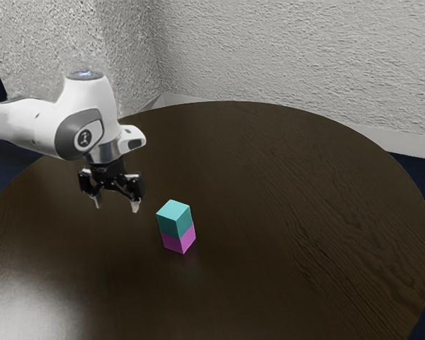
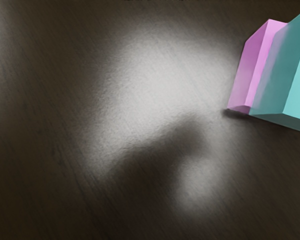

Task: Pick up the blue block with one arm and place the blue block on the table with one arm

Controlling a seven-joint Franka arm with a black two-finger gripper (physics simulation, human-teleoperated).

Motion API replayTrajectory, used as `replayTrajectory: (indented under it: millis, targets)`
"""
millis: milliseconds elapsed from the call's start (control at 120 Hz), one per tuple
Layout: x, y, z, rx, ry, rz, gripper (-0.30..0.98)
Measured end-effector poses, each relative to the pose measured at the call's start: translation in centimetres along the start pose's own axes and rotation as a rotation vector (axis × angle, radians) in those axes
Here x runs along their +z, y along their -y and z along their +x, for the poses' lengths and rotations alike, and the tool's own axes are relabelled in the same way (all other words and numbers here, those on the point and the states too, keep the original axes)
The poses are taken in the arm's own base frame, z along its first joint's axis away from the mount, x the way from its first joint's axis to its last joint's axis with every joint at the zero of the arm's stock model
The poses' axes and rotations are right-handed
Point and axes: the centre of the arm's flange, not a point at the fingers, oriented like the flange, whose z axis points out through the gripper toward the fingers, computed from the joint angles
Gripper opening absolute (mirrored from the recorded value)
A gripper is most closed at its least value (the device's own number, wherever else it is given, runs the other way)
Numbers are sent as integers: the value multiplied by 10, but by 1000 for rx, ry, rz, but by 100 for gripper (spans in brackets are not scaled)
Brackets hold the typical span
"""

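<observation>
The blue block (image 1: 175,218), teal in colour, rests on top of a pink block (image 1: 179,242), which stands on the dark round table (image 1: 283,212). My gripper (image 1: 116,207) hangs above the table, off to the exterior view's left of the two blocks and apart from them. Its two fingers are spread wide with nothing between them. In the wrist view the blue block (image 2: 290,75) is partly cut off at the edge, with the pink block (image 2: 250,70) beneath it.
A soft shadow (image 2: 155,160) and a bright patch of light lie on the tabletop under my hand. Textured pale walls (image 1: 290,57) rise behind the table's far edge.
</observation>
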Motion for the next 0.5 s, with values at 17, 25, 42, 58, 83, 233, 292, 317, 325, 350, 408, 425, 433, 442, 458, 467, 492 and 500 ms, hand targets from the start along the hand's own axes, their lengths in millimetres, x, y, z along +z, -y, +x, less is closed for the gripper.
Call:
replayTrajectory:
  millis: [17, 25, 42, 58, 83, 233, 292, 317, 325, 350, 408, 425, 433, 442, 458, 467, 492, 500]
  targets:
    - [1, 0, 0, -4, -2, -1, 69]
    - [2, 0, 0, -6, -2, -1, 69]
    - [3, 0, 0, -10, -4, -2, 69]
    - [3, 0, 0, -13, -5, -3, 69]
    - [4, -1, 1, -18, -8, -4, 69]
    - [5, -14, 0, -18, -32, -9, 69]
    - [5, -22, -2, -10, -40, -11, 69]
    - [5, -23, -2, -11, -41, -13, 69]
    - [5, -24, -2, -12, -41, -13, 69]
    - [7, -24, -1, -14, -40, -15, 69]
    - [13, -23, -1, -21, -34, -20, 69]
    - [15, -23, -1, -23, -31, -21, 69]
    - [16, -23, -1, -24, -30, -22, 69]
    - [17, -23, -1, -25, -29, -23, 69]
    - [18, -23, -1, -28, -28, -24, 69]
    - [19, -22, 0, -29, -28, -25, 69]
    - [20, -22, 0, -32, -27, -27, 69]
    - [21, -22, 0, -32, -27, -27, 69]
